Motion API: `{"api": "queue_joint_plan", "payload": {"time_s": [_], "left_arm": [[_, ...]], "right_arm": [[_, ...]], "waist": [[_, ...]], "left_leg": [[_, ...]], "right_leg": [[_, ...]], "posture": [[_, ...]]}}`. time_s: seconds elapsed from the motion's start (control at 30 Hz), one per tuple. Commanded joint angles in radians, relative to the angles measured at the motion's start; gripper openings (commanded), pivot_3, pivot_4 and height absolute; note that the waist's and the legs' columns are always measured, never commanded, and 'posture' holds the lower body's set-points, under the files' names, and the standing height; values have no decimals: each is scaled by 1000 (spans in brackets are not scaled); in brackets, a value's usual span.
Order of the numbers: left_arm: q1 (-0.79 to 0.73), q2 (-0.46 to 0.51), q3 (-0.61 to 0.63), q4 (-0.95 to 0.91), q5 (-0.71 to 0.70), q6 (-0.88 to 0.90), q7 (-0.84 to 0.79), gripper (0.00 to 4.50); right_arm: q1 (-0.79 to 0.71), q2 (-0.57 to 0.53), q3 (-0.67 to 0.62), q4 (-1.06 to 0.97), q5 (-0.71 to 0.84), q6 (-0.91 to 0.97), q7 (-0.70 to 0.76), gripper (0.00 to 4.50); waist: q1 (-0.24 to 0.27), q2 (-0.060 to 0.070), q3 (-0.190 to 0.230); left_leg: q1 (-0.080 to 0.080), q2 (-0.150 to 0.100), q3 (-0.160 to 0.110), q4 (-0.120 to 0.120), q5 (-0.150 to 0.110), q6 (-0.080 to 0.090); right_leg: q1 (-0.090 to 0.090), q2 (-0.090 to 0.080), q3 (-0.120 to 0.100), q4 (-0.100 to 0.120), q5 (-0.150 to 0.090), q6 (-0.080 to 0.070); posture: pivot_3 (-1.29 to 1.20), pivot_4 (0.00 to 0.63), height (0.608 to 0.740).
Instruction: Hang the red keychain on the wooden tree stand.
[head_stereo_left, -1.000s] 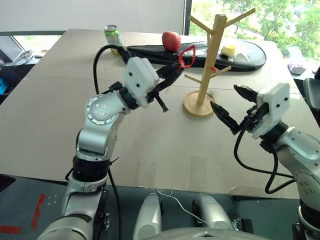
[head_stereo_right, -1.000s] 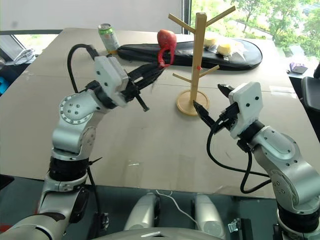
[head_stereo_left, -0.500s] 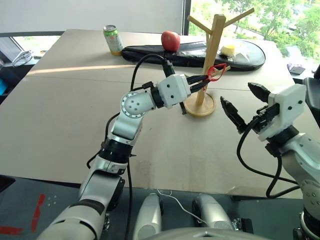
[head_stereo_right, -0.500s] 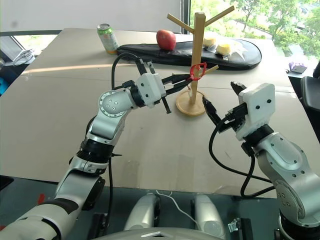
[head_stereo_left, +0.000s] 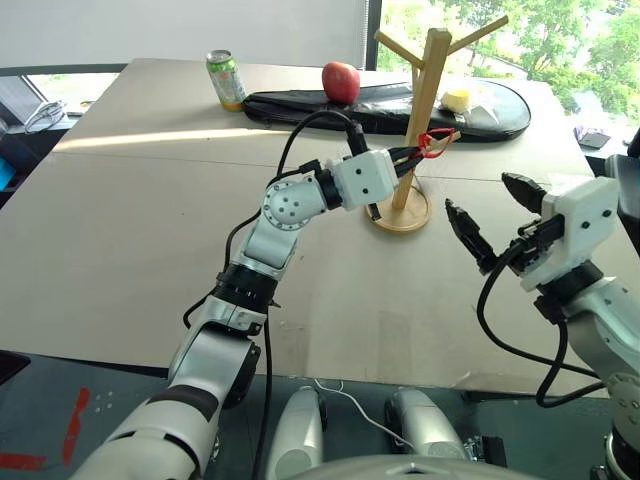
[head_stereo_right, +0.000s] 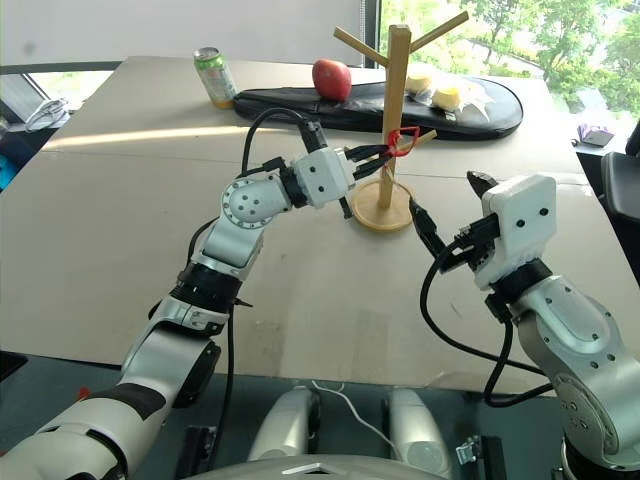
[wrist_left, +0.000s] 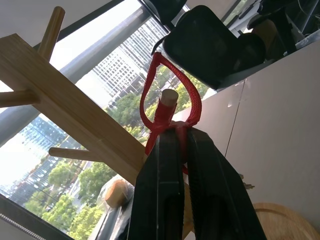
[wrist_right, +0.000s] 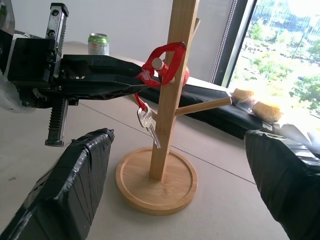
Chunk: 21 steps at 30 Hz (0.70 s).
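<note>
Left eye view, worktop (head_stereo_left: 120, 210): broad and tan, carrying everything below.
Black bag (head_stereo_left: 300, 103): lay long and flat along the far edge.
Wooden tree stand (head_stereo_left: 425, 110): stood upright on its round disc base, just in front of the bag.
Left claw (head_stereo_left: 415, 152): reached level to the stand, fingers pressed together, clamped on the red keychain.
Right claw (head_stereo_left: 495, 215): hovered near the stand's base, fingers spread wide apart, holding nothing.
Apple (head_stereo_left: 341, 81): rested on the bag.
Soda can (head_stereo_left: 226, 79): stood near the bag's end.
Red keychain (wrist_right: 162, 62): its loop encircled the tip of a peg; a metal key (wrist_right: 148, 125) dangled below on the cord.
</note>
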Motion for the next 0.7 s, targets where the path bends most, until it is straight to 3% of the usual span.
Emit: {"api": "queue_joint_plan", "payload": {"time_s": [0.03, 0.53, 0.67, 0.7], "left_arm": [[-20, 6, 16, -20, -4, -26, 11, 68], [-1, 19, 2, -26, 52, 50, 17, 68], [8, 18, 10, -46, 28, 73, 0, 1311], [11, 20, 12, -53, 23, 79, -4, 1893]], "right_arm": [[-4, 0, -21, -40, 6, -18, -8, 4500], [-32, 0, -7, -33, 25, 2, -23, 4500], [-30, -2, -12, -33, 32, 5, -23, 4500], [-30, -3, -12, -31, 34, 5, -22, 4500]], "waist": [[0, 0, 0], [0, 0, 0], [0, 0, 0], [0, 0, 0]], "left_leg": [[0, 0, 0, 0, 0, 0], [0, 0, 0, 0, 0, 0], [0, 0, 0, 0, 0, 0], [0, 0, 0, 0, 0, 0]], "right_leg": [[0, 0, 0, 0, 0, 0], [0, 0, 0, 0, 0, 0], [0, 0, 0, 0, 0, 0], [0, 0, 0, 0, 0, 0]], "posture": [[0, 150, 740], [0, 150, 740], [0, 150, 740], [0, 150, 740]]}}
